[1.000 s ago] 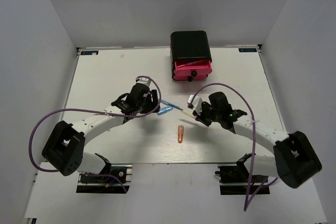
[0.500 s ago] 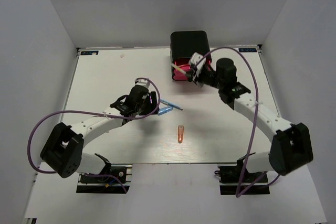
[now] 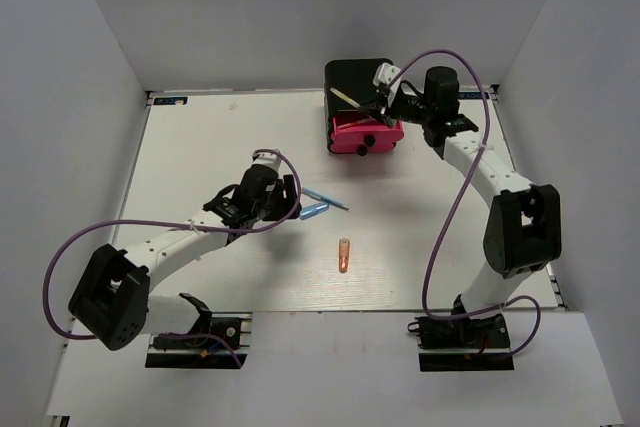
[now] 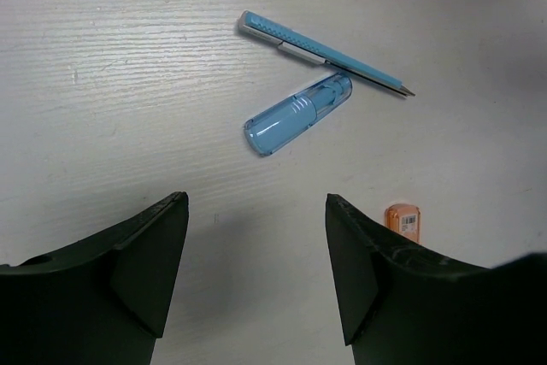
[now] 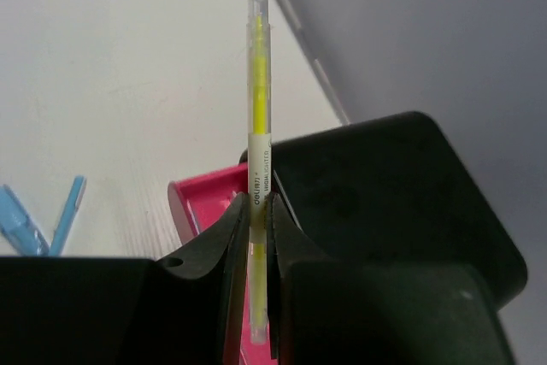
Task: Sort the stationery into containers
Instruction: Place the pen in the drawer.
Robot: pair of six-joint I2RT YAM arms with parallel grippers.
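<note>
My right gripper [image 3: 374, 103] is shut on a thin yellow highlighter [image 3: 349, 97] and holds it above the black box [image 3: 360, 82], just behind its open pink drawer [image 3: 366, 133]. In the right wrist view the highlighter [image 5: 257, 83] stands between the closed fingertips [image 5: 259, 211], with the drawer [image 5: 201, 203] and box [image 5: 385, 203] beneath. My left gripper [image 3: 290, 203] is open and empty, low over the table, just left of a blue pen [image 3: 327, 197] and a short blue marker [image 3: 313, 212]. The left wrist view shows the pen [image 4: 325, 55], the marker [image 4: 297, 114] and my open gripper [image 4: 256, 254].
An orange marker [image 3: 344, 253] lies alone near the table's middle front, and its end shows in the left wrist view [image 4: 403, 218]. Grey walls enclose the white table [image 3: 200, 147] on three sides. The box stands at the back edge.
My right arm has carried the yellow highlighter from the table's middle up and back to above the box and its open drawer. The left arm has barely shifted.
</note>
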